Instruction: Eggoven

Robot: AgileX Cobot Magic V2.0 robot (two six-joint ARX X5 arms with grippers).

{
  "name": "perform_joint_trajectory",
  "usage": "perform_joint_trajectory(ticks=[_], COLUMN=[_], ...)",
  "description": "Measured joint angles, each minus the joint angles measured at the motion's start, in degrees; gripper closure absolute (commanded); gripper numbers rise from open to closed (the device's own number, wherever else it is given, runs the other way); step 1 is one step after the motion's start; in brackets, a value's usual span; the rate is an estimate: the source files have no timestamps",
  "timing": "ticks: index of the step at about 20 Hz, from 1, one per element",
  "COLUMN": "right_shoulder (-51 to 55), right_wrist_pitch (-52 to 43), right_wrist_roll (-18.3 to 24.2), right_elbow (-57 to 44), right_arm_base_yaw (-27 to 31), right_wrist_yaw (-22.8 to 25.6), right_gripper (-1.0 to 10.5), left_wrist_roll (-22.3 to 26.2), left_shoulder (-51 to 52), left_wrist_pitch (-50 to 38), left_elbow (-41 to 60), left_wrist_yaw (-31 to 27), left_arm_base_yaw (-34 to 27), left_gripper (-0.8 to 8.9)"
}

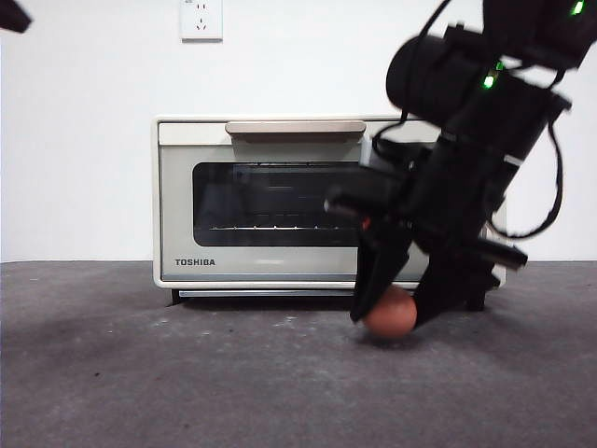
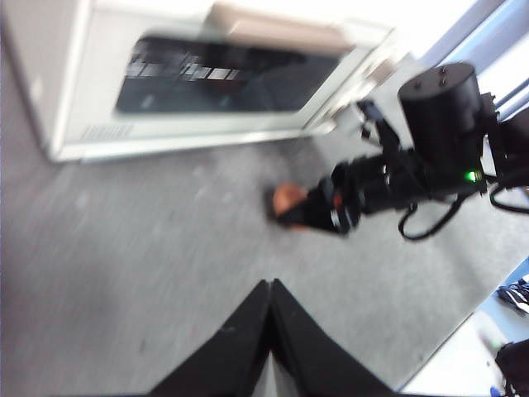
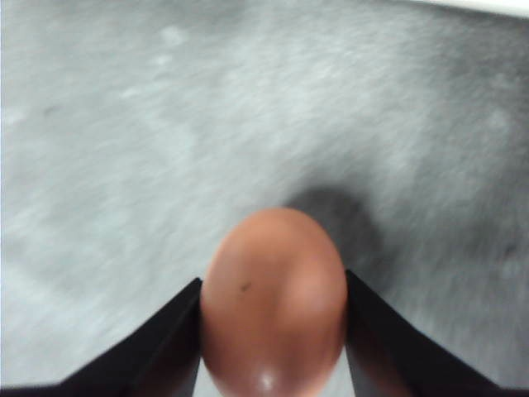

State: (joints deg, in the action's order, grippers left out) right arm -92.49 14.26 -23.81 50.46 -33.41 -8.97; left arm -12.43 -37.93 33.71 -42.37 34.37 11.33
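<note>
While our right pincer (image 1: pixel 392 303) grips the reddish-brown egg (image 1: pixel 390 312) low over the counter (image 1: pixel 187 373) before the closed TOSHIBA toaster oven (image 1: pixel 252 201), our left pincer (image 2: pixel 270 298) hangs closed, well back.

Bare worktop (image 1: pixel 140 373) lies open before the oven (image 1: pixel 187 215), whose door is shut; the right gripper (image 1: pixel 396 303), clamped on the egg (image 1: pixel 390 313), blocks the oven's knob side

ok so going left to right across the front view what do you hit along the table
TOSHIBA toaster oven, its door closed → right tool, jaws closed around the egg on the grey table in front of the oven's right end. The left tool is not along this line; its jaws are shut.
</note>
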Motion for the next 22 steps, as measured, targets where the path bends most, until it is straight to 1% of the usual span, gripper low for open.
perform_joint_trajectory(ticks=[1,6,10,12,14,16,19,22], right_shoulder=[2.4,17.9,30.4,35.4,39.5,42.5,44.7,45.8], right_wrist_pitch=[1.3,9.0,15.0,17.6,20.0,21.4,21.6,22.3], right_wrist_roll=[0.3,2.9,4.4,5.4,5.7,5.8,5.9,6.0], right_elbow=[0.0,0.0,0.0,0.0,0.0,0.0,0.0,0.0], right_arm_base_yaw=[-0.4,-2.7,-2.9,-2.9,-2.9,-2.9,-2.9,-2.9], right_wrist_yaw=[0.0,0.3,3.1,3.9,5.7,6.0,6.2,6.4], right_gripper=[9.4,9.4,9.4,9.4,9.4,9.4,9.4,9.4], left_wrist_roll=[-0.4,-0.6,-0.7,-0.6,-0.4,0.3,1.5,2.1], left_shoulder=[-1.3,-12.0,-23.3,-28.9,-34.4,-39.0,-44.5,-48.5], left_wrist_pitch=[-1.6,-11.1,-19.9,-22.7,-22.8,-22.8,-23.1,-23.2], left_elbow=[-0.4,-4.8,-10.5,-13.4,-17.0,-20.6,-25.8,-28.1], left_wrist_yaw=[-0.3,-8.2,-10.7,-12.0,-13.3,-14.1,-15.3,-15.5], left_arm_base_yaw=[1.2,8.0,11.3,12.4,13.4,14.1,15.2,16.0], left_gripper=[8.06,8.06,8.06,8.06,8.06,8.06,8.06,8.06])
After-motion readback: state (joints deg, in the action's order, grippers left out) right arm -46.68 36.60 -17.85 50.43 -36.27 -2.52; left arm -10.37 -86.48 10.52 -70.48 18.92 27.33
